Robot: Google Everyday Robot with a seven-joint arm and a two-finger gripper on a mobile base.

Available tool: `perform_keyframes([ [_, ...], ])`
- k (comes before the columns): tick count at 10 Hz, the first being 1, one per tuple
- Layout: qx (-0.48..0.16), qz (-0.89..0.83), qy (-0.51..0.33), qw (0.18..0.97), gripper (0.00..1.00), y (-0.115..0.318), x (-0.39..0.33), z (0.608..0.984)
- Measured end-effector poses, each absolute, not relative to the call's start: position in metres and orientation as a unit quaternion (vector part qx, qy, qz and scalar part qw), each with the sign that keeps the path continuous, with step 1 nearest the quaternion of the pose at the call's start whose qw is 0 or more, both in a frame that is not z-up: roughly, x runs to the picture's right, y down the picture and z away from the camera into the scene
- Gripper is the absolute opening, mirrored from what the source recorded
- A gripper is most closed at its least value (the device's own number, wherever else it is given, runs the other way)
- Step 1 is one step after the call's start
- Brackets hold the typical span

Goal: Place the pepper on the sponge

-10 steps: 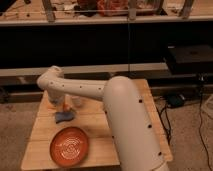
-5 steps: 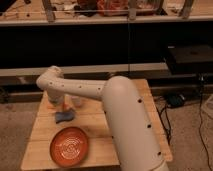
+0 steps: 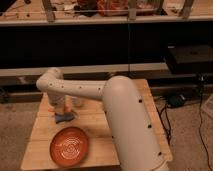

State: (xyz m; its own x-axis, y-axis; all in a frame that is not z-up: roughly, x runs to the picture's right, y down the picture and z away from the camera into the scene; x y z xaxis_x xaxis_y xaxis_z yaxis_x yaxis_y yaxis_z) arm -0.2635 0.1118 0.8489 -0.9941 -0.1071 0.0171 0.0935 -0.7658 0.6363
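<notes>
The sponge (image 3: 65, 117) is a small blue-grey pad lying on the left part of the wooden table (image 3: 125, 107). My white arm reaches from the lower right across the table and bends down at the far left. The gripper (image 3: 58, 106) hangs there, just above and behind the sponge. A bit of orange, the pepper (image 3: 51, 106), shows at the gripper's left side, mostly hidden by it. I cannot tell whether the pepper is held or rests on the table.
An orange plate (image 3: 69, 146) with a spiral pattern sits near the table's front left corner. A clear cup (image 3: 77, 102) stands right of the gripper. Dark shelving runs behind the table, and cables lie on the floor at the right.
</notes>
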Motion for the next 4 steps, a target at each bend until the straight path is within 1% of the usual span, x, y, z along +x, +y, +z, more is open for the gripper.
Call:
perform_keyframes([
  [4,0.008,-0.938,-0.343,0.045,0.8,0.1136,-0.2631,0.8475],
])
